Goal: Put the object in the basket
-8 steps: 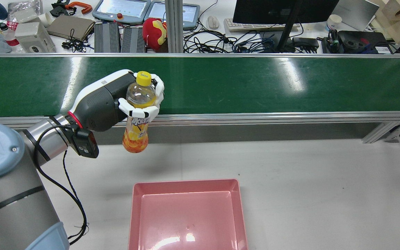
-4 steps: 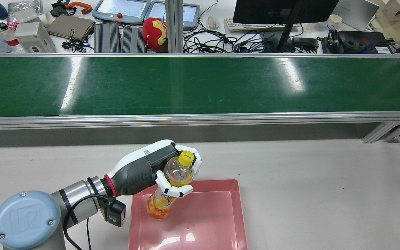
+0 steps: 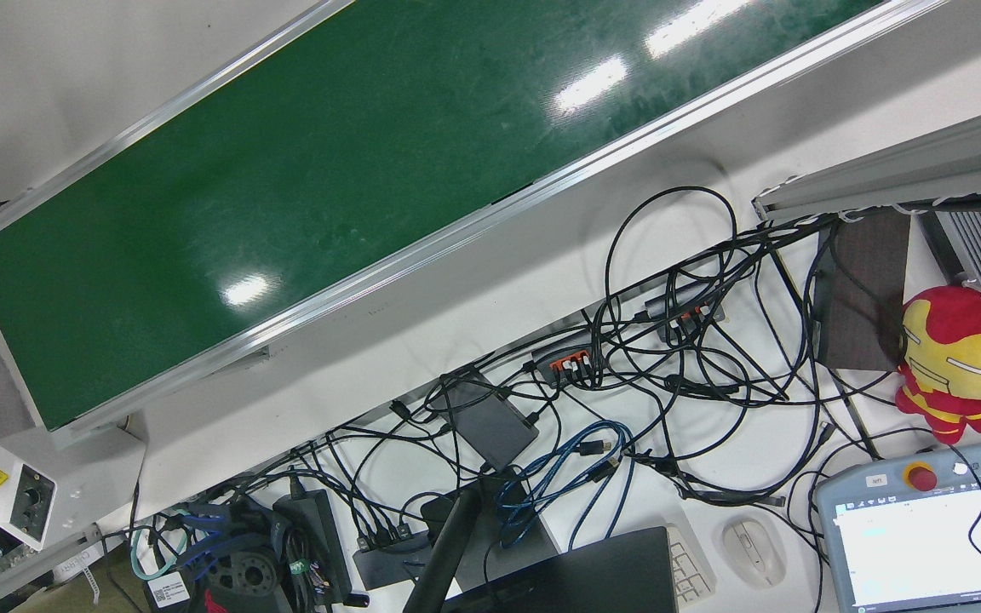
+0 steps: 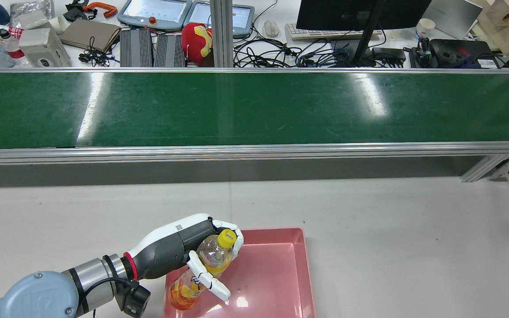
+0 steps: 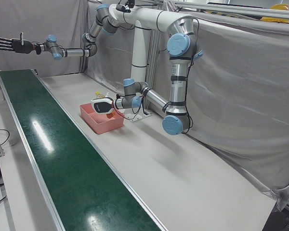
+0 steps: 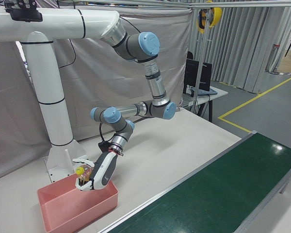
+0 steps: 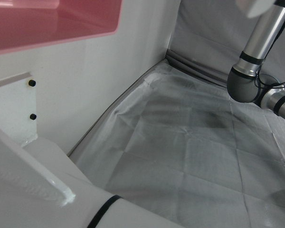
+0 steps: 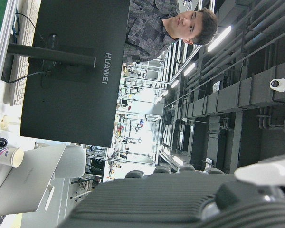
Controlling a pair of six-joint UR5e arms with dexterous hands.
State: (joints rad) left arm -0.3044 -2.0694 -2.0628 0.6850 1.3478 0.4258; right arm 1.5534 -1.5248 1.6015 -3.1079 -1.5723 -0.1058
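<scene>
The long green conveyor belt [image 4: 254,108] is lying bare across the far side of the grey tabletop [image 4: 391,229], so the work is all happening at the near edge. There the shallow pink plastic basket [image 4: 301,265] is sitting, and the left hand [image 4: 192,254] is reaching over its left rim, fingers [image 4: 208,278] loosening around the clear orange-drink bottle with the yellow cap [image 4: 201,274]. The bottle is leaning, cap up and away, its base low inside the basket's near-left corner; whether it is touching the floor cannot be told. The hand appears to be half grasping, one finger splaying off the label.

To finish well, the hand should be lowering the base until it rests on the basket floor, then spreading the fingers fully and drawing back to the left, clear of the rim, so the tilted bottle is tipping inward rather than over the wall.

The right hand [image 5: 10,44] is hanging open, fingers spread, far off above the belt's end.
</scene>
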